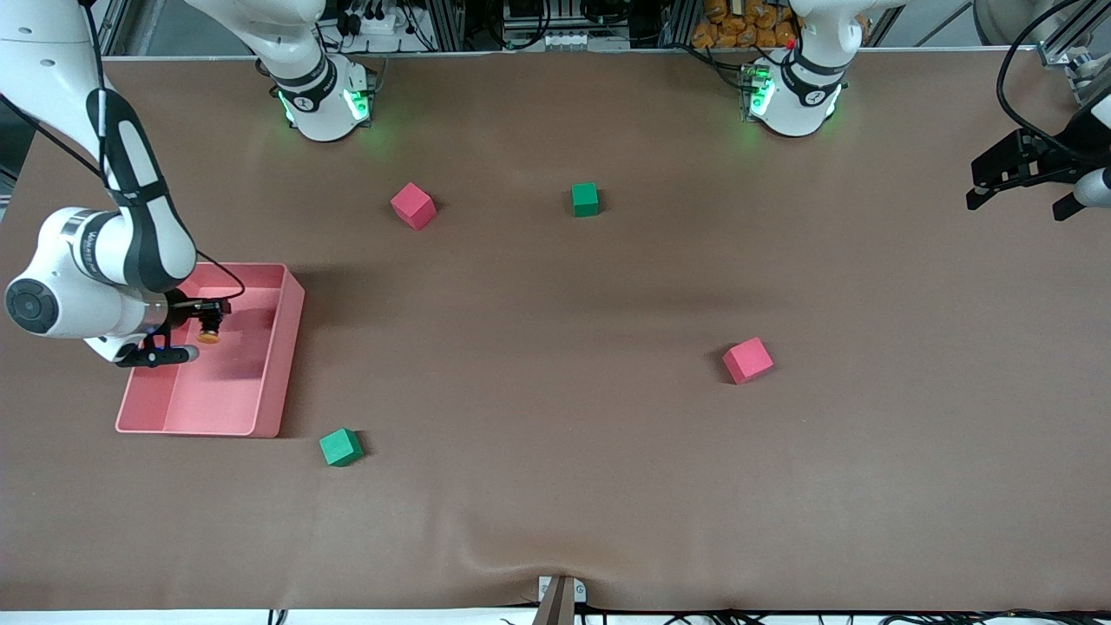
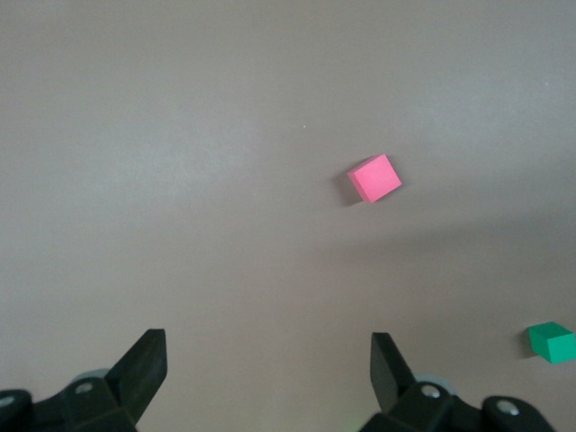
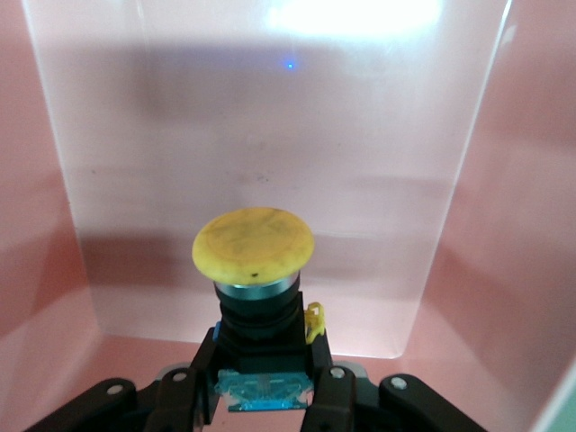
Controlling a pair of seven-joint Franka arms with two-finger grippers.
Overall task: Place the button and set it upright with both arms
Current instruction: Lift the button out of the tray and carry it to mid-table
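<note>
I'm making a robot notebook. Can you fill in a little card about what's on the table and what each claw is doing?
button: orange cap, black body, held in the right claw over the pink tray
right claw: shut on the button's body
left claw: open, holding nothing, waiting over the left arm's end of the table
tray: pink, at the right arm's end
pink cubes: two, one near the bases, one nearer the camera
green cubes: two, one near the bases, one beside the tray's near corner
</note>
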